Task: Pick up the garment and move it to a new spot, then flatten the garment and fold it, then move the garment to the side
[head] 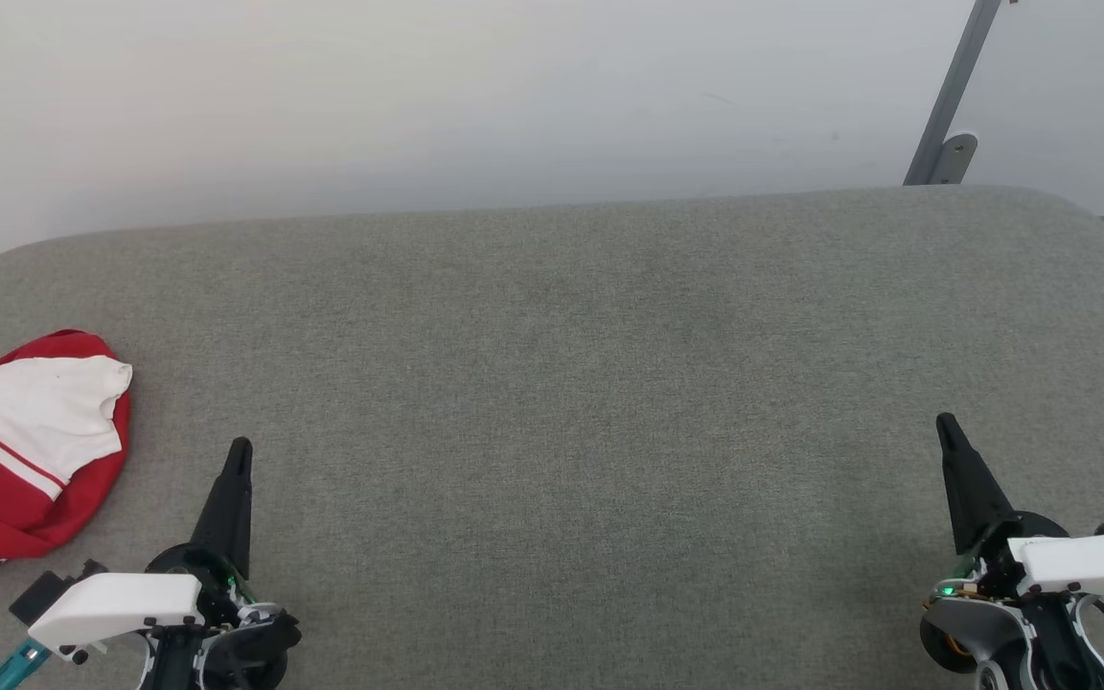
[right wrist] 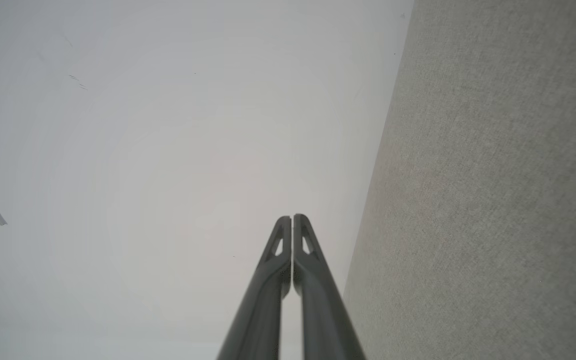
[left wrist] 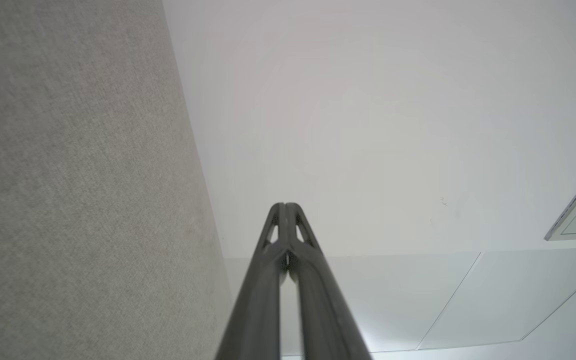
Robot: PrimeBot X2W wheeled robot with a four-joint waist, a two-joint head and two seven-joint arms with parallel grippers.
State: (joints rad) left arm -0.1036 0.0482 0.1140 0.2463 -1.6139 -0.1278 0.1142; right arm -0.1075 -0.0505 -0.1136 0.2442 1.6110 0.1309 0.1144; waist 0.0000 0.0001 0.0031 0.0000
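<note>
The garment (head: 25,450) lies bunched at the left edge of the grey surface (head: 562,383), at nine o'clock from the nearer left gripper (head: 239,448); it and the right gripper (head: 945,422) are closed, empty.

Grey fabric surface (head: 609,383) against plain white wall (head: 418,96).

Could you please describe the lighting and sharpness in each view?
Head view: soft even light, garment cropped at the left edge. Left wrist view: left gripper sharp, cushion edge bowed by the lens. Right wrist view: right gripper sharp, no glare.
</note>
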